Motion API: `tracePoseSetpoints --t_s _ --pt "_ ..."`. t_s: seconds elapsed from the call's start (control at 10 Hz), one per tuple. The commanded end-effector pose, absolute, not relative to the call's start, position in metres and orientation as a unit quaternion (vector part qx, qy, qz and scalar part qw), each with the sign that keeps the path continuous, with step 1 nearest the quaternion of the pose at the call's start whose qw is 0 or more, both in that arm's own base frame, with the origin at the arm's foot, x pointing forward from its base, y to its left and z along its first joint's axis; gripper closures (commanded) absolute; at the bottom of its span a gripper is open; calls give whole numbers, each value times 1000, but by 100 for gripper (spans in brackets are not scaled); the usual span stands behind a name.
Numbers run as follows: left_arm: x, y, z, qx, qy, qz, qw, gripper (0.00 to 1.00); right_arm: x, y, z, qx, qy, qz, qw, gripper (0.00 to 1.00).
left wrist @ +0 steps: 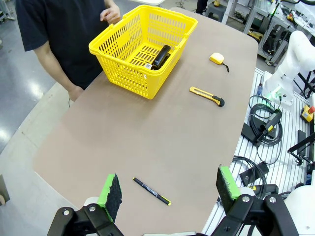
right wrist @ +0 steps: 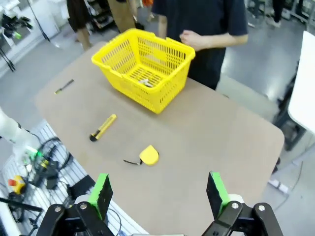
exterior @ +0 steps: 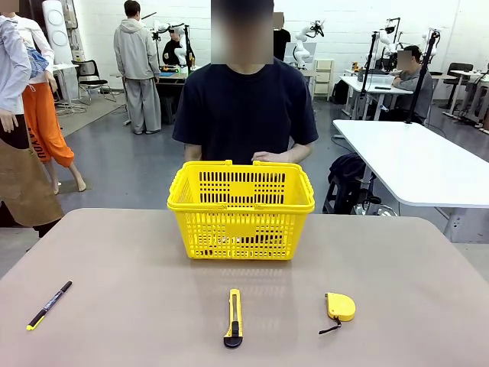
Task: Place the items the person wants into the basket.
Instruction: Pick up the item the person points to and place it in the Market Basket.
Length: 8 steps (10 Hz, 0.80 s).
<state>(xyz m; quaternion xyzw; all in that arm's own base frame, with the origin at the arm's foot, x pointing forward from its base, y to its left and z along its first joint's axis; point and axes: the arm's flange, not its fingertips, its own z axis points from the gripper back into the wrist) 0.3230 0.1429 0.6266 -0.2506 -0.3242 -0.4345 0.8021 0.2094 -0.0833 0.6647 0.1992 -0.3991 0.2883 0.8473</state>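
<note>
The left gripper [left wrist: 167,177] hangs wide open and empty above the near left corner of the tabletop [left wrist: 147,142], over the pen [left wrist: 151,191]. The right gripper [right wrist: 158,179], spread as wide and also empty, hovers above the near edge on the right, close to the tape measure [right wrist: 149,155]. The knife [exterior: 234,318] lies at the middle of the near edge. The basket [exterior: 241,208] stands at the middle of the far edge with the stapler [left wrist: 161,56] lying inside. The person [exterior: 244,107] stands behind it, a hand [exterior: 276,157] near its far rim.
</note>
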Motion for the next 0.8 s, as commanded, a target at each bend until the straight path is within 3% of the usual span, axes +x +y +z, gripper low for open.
tracePoseSetpoints --t_s 0.0,0.7 --pt "323 143 626 -252 -325 -442 797 0 213 -115 655 262 -418 299 816 0" --pt "323 143 626 -252 -325 -442 797 0 206 -156 640 273 -410 289 821 0"
